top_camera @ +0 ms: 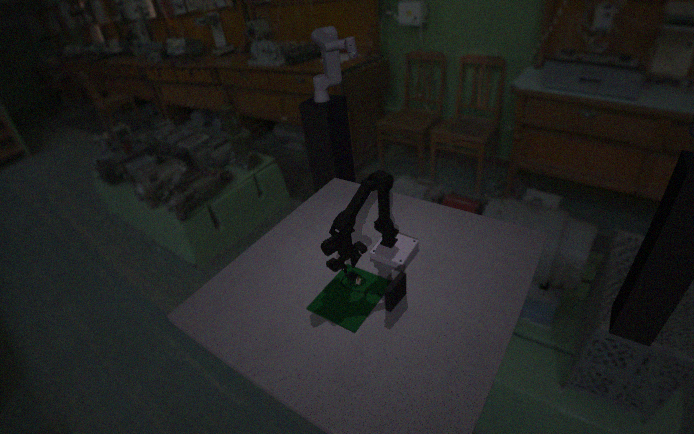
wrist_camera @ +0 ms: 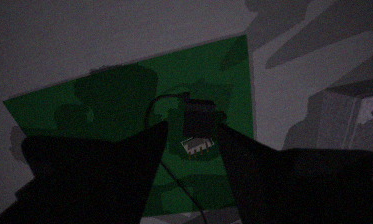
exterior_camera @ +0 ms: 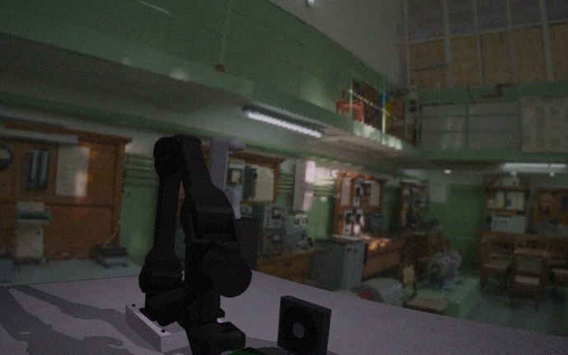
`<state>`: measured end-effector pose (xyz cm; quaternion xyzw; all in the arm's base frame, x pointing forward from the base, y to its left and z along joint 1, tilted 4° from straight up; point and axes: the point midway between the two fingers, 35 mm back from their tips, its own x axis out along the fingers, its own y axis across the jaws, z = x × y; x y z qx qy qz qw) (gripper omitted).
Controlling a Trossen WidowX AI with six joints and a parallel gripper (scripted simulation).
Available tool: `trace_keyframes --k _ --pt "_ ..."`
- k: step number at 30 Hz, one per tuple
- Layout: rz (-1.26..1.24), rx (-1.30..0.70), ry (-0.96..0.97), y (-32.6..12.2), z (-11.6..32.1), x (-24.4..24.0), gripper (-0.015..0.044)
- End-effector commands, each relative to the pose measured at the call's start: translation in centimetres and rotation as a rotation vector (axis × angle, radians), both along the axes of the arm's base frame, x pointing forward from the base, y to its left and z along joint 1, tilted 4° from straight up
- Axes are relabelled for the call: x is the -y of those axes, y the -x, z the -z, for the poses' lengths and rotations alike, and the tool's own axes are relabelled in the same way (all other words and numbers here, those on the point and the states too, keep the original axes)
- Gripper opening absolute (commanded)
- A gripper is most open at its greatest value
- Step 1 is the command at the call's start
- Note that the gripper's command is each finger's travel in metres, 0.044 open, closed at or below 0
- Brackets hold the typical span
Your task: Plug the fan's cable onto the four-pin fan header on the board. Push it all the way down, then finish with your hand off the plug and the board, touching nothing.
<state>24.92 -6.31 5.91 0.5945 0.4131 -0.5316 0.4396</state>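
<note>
Over the green board (top_camera: 339, 310) (wrist_camera: 122, 107), the claw (top_camera: 348, 268) (wrist_camera: 192, 127) stands part-spread beside the dark plug (wrist_camera: 199, 117) — grip uncertain — with the plug by the white header (wrist_camera: 197, 145); align every pin before pressing straight down.

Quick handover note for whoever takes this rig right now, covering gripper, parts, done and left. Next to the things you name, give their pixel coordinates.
Gripper (top_camera: 347, 270) (exterior_camera: 218, 339) (wrist_camera: 192, 127): open, fingers either side of the plug (wrist_camera: 199, 117), low over the board (top_camera: 339, 310) (exterior_camera: 246, 351) (wrist_camera: 177, 197).
Parts: plug at the white four-pin header (top_camera: 358, 280) (wrist_camera: 197, 145); fan (top_camera: 396, 291) (exterior_camera: 304, 325) upright by the board.
Done: plug brought to header, released; full seating can't be confirmed.
Left: check depth, press down if needed, then withdraw, touching nothing.
</note>
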Motion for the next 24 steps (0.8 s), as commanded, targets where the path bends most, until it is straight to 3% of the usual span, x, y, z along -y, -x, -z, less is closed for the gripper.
trace_keyframes --k 1,7,24 --pt "-0.006 0.003 0.002 -0.1 -1.6 0.1 0.0205" --pt "-0.007 -0.004 0.0 0.2 -3.1 0.1 0.0205" --pt "0.0 -0.009 -0.002 0.3 -2.1 0.0 0.0205"
